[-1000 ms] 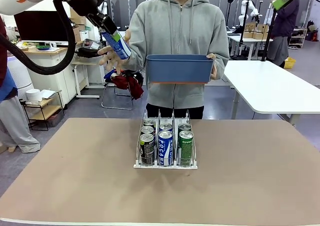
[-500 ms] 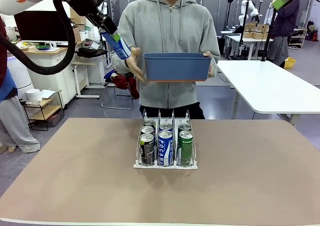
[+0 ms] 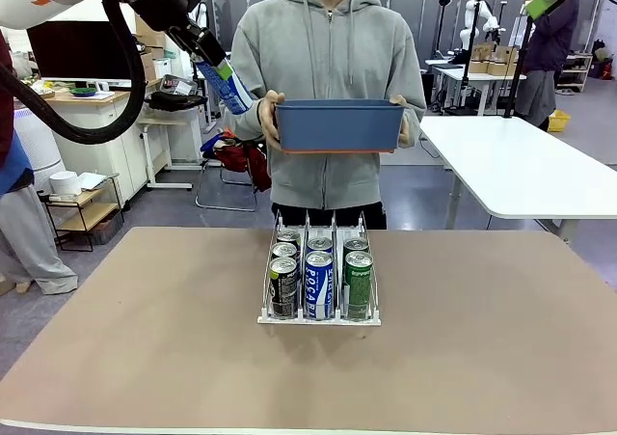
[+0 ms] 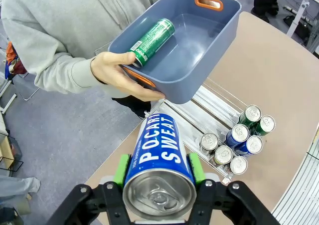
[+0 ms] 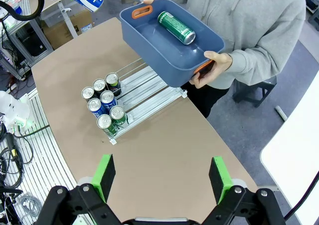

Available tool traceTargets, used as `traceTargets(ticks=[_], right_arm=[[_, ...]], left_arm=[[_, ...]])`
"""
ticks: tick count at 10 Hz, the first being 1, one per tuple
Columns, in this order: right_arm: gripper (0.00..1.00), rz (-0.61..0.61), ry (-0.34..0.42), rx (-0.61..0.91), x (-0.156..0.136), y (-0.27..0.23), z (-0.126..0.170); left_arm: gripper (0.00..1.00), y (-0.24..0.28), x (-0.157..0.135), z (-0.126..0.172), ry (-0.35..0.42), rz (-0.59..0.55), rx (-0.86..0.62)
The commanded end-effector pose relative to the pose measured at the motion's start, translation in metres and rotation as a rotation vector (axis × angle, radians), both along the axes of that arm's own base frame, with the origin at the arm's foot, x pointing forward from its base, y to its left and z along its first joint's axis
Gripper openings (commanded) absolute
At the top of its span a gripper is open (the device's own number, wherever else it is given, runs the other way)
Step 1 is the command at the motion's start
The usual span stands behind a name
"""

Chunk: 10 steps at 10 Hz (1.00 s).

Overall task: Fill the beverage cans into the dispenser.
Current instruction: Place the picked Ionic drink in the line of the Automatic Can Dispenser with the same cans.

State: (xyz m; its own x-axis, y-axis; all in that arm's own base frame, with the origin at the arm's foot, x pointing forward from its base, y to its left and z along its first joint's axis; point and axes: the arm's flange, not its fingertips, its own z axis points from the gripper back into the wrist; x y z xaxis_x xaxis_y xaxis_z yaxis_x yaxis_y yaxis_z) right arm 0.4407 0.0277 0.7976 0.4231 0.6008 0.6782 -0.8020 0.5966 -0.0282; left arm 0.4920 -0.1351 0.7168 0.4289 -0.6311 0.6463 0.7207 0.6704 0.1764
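Can (image 3: 225, 86) clamped in my left claw (image 3: 210, 61), ten o'clock from the dispenser (image 3: 318, 320); the person's hand (image 3: 269, 117) has returned to the bin (image 3: 339, 128), so handover's done, loading next. Right claw (image 5: 162, 177) gapes empty.

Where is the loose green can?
Left wrist view: the green can lies on its side inside the blue bin, held by the person across the table, beyond the dispenser.
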Motion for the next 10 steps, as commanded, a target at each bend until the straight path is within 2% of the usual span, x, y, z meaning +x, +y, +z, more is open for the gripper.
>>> traceTargets(ticks=[1,10], right_arm=[[1.0,-0.005,0.01,0.009,-0.0013,0.0001,-0.0006],[1.0,-0.005,0.01,0.009,-0.0013,0.0001,-0.0006]], left_arm=[[0.4,0.0011,-0.0021,0.0026,-0.011,-0.003,0.005],[0.4,0.0011,-0.0021,0.0026,-0.011,-0.003,0.005]])
